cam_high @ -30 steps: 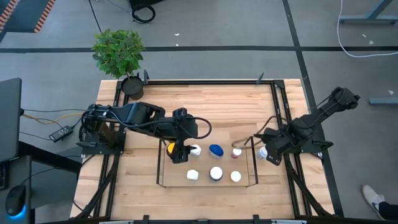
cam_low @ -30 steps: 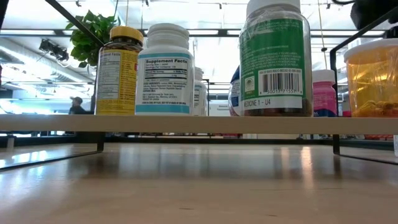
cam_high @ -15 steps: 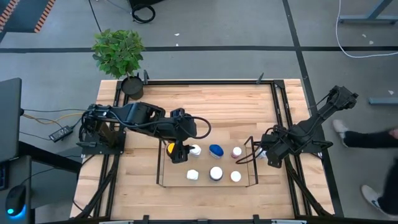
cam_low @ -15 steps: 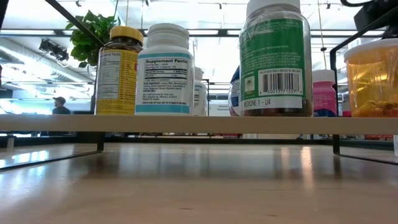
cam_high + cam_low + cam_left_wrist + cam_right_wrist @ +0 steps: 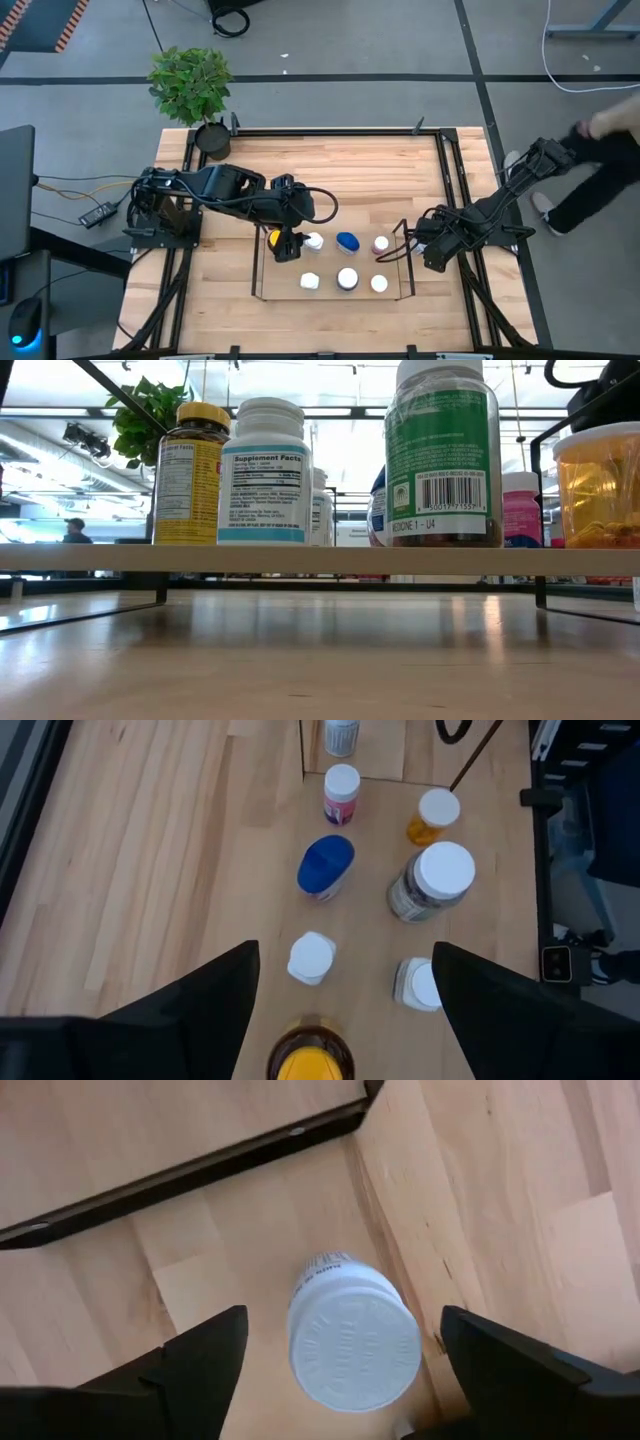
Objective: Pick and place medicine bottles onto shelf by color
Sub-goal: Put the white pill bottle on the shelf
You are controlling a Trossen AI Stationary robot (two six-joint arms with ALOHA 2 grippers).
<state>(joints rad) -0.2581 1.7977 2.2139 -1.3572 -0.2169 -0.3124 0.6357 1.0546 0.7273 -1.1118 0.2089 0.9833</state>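
Observation:
Several medicine bottles stand upright on the shelf (image 5: 330, 297): a yellow-lidded jar (image 5: 312, 1060), a blue-capped one (image 5: 326, 868), a pink-labelled one (image 5: 341, 792) and white-capped ones (image 5: 310, 958). My left gripper (image 5: 285, 248) hangs open above the yellow-lidded jar, with its fingers wide of the lid. One more white-capped bottle (image 5: 350, 1335) stands on the table just outside the shelf's right end. My right gripper (image 5: 428, 255) points down over it, open. Its fingers stand on either side of the cap without touching.
A potted plant (image 5: 192, 85) stands at the table's far left corner. The black table frame (image 5: 450, 180) runs along the table's edges. The shelf's end wire (image 5: 190, 1170) lies close to the right gripper. A person (image 5: 600, 165) moves past beyond the right edge.
My right gripper has sunk toward the table, shifted slightly toward the shelf and turned about. It now covers the white-capped bottle outside the shelf's right end. A person has walked in beyond the table's right edge.

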